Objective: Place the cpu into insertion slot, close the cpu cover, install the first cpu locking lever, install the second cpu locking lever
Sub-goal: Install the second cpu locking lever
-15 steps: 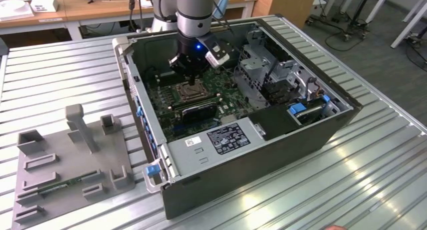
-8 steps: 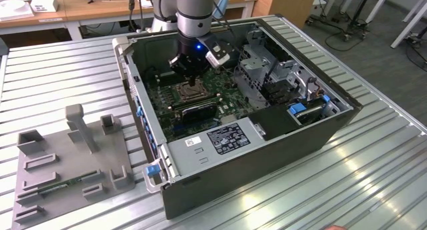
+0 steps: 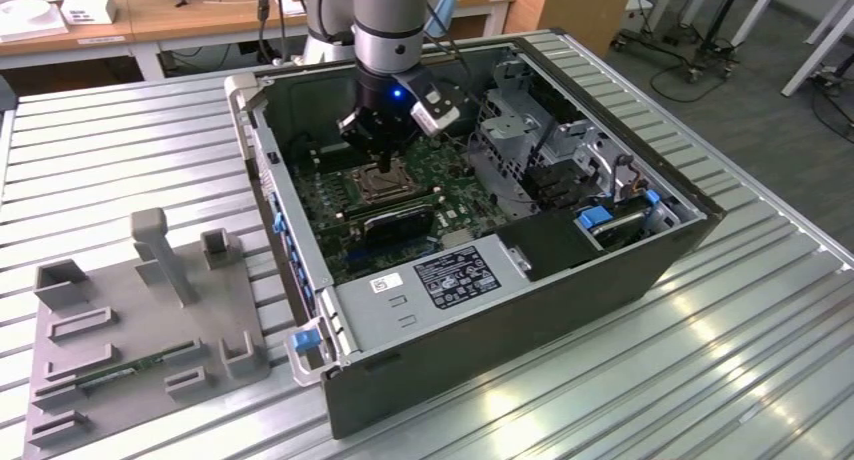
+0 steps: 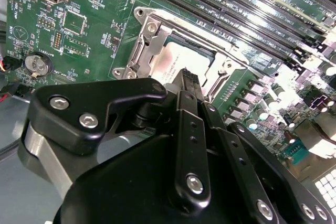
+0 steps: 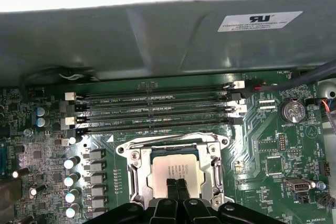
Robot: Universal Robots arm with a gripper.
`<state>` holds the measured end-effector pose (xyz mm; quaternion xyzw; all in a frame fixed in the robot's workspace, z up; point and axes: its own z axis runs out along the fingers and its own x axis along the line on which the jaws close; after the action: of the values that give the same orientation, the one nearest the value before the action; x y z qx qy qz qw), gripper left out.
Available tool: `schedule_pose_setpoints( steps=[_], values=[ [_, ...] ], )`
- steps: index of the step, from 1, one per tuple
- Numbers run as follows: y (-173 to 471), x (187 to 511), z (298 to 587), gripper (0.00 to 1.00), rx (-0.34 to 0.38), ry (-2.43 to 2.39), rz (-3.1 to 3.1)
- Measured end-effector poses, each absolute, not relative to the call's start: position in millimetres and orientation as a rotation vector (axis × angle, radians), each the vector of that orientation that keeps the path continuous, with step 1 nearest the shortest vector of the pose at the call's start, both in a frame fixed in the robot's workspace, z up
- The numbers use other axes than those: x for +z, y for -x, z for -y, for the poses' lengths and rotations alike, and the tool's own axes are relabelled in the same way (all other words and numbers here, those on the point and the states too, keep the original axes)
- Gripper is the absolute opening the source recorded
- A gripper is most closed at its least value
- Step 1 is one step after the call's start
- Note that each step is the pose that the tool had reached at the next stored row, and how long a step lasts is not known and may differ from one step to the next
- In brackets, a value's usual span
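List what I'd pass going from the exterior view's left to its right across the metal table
Grey fixture tray with upright posts → blue latch at the computer case's corner → the cpu in the insertion slot, under the gripper → silver drive cage → blue tab.

Grey cylindrical arm (image 3: 387,20), blue light at wrist. Black gripper (image 5: 176,188): matte linkage plates, silver hex screws, two narrow black fingers (image 4: 188,85).
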<state>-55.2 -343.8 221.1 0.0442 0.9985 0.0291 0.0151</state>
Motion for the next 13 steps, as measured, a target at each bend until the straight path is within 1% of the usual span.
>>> schedule_pose_setpoints(
  steps=[13],
  values=[
    [55.2, 224.6, 343.5, 0.11, 0.091, -0.138, -3.107]
  ],
)
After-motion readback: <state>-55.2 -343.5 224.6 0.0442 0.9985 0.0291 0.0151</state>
